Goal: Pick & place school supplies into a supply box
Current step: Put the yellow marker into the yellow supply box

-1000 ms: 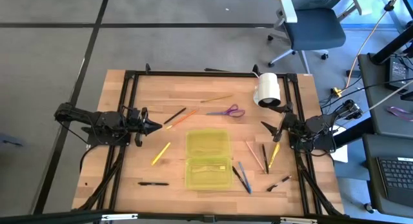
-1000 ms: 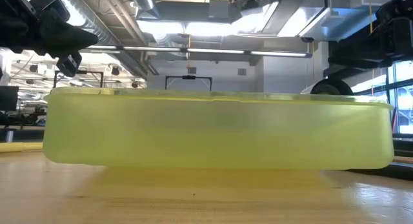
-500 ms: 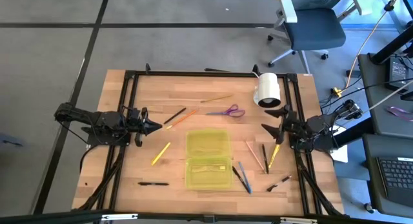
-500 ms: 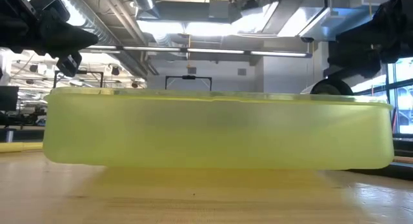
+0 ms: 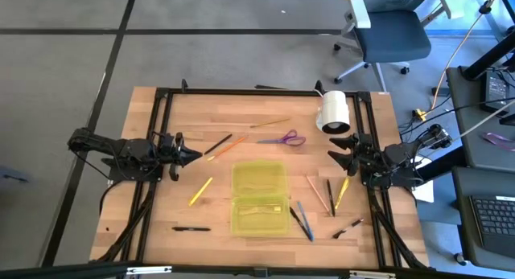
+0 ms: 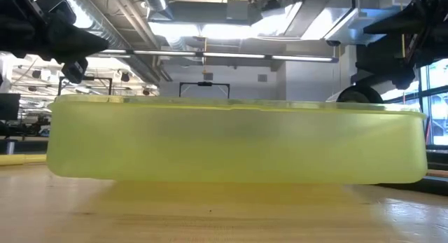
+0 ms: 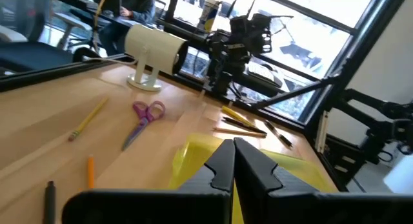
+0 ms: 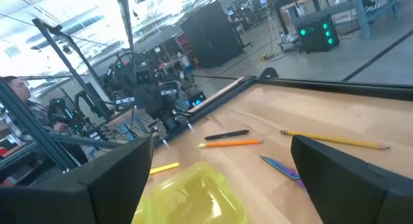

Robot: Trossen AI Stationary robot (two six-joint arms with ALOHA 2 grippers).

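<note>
The yellow-green supply box [image 5: 260,198] lies open on its two halves at the table's middle and fills the low view [image 6: 231,141]. Purple-handled scissors [image 5: 283,139] lie beyond it. Pens and pencils lie flat on the wood: a yellow pencil [image 5: 201,190] and a black pen [image 5: 191,228] to the left, several right of the box [image 5: 329,195]. My left gripper [image 5: 195,157] hovers shut left of the box [image 7: 233,161]. My right gripper [image 5: 335,148] hovers open by the right edge [image 8: 222,140], above the pens there.
A white cylindrical lamp [image 5: 335,112] stands on its foot at the far right corner, just beyond my right gripper. A black pen [image 5: 217,144] and an orange pencil [image 5: 228,147] lie near my left gripper. A black frame rail [image 5: 257,92] edges the table.
My right gripper has turned at the wrist and risen a little by the table's right edge; in the low view it moves further into the upper right corner. The left arm, the box and the supplies have kept still.
</note>
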